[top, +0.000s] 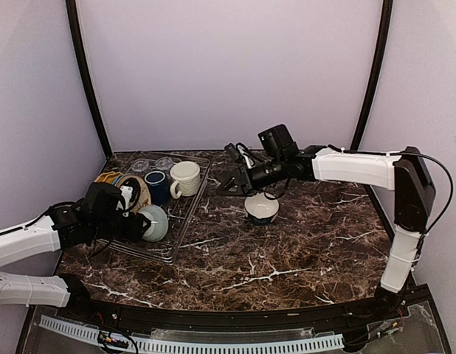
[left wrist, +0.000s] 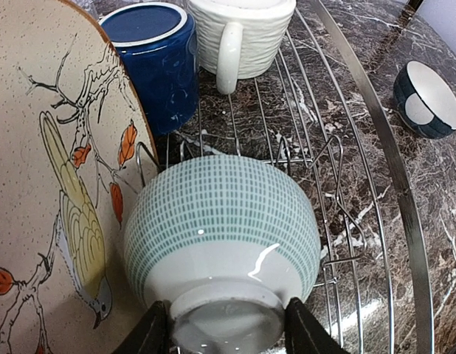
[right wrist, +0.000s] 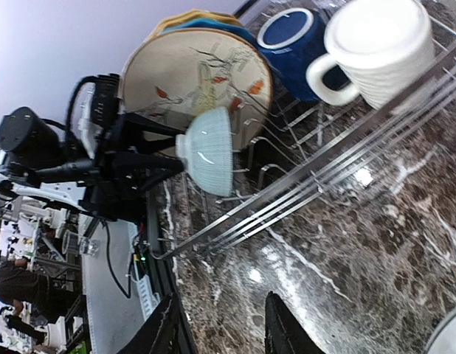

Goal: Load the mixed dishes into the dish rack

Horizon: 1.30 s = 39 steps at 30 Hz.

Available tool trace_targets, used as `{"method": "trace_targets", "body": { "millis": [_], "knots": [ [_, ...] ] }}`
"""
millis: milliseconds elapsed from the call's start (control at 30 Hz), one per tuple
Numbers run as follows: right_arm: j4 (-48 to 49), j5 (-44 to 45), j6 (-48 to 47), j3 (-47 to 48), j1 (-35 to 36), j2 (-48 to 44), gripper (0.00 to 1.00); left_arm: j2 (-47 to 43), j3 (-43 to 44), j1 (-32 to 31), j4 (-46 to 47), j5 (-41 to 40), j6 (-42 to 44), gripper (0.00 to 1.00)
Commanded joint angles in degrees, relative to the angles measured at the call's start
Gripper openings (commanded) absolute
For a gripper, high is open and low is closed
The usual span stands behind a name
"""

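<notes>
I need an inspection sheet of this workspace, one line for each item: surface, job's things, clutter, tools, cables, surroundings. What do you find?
surface: dark marbled tabletop, glossy.
job's things: wire dish rack at back left holds a bird-pattern plate, a navy mug and a cream ribbed mug; pale green bowl is tipped on its side beside the plate; navy-and-white bowl stands on the tabletop outside the rack.
clutter: nothing seen.
tools: left tool is shut on the green bowl's foot; right tool is open and empty, above the tabletop.
cables: black cable loops beside the right arm.
surroundings: plain pale walls, black corner posts.
</notes>
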Motion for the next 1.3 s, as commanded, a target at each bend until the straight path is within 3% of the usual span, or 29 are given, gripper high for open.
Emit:
{"method": "trace_targets", "body": {
  "millis": [0,200,700,900,1267],
  "knots": [
    [-15.2,14.0,-8.5,2.0,-0.8,-1.5,0.4,-0.8,-1.4,-0.3,-0.9,4.8,-3.0,0.25],
    [-25.4,31.0,-14.3,3.5,-1.6,-1.7,0.41,-3.7,-0.5,-0.2,-2.9,4.3,-2.4,0.46],
    [-33.0,48.3,-17.6,5.4,-4.2,0.8,0.41,-5.3,6.4,-0.3,-6.1,4.9,1.4,0.82],
    [-34.0,49.0,-17.1,6.1,-7.5,3.7,0.41,-5.2,9.7,-0.3,-3.5,5.6,1.9,0.89],
    [-35.4,47.2,-17.5,13.2,-8.5,13.3,0.36,0.2,12.5,-0.3,1.3,7.1,1.6,0.89]
  ]
}}
